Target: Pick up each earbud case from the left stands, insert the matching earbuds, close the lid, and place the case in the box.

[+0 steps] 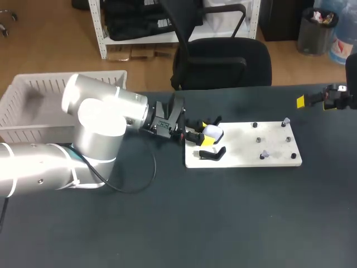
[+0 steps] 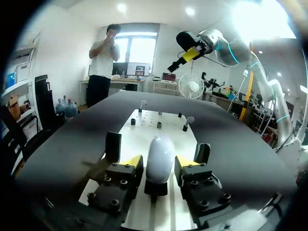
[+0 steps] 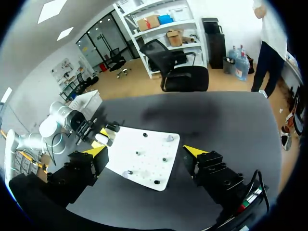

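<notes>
Just right of centre in the head view, at the white board's [image 1: 245,146] left end, my left pincer [image 1: 207,133] stands open astride the white earbud case [image 2: 160,154] on its black stand [image 2: 155,188], a thin gap showing. At upper right, my right pincer [image 3: 147,150] hangs wide open.

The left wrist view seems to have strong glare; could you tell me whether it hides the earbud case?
Left wrist view: ceiling-light glare washes out the room beyond the right arm, clear of the white earbud case, evenly lit inside the open left pincer. Head view: bright sheen on the left arm.
</notes>
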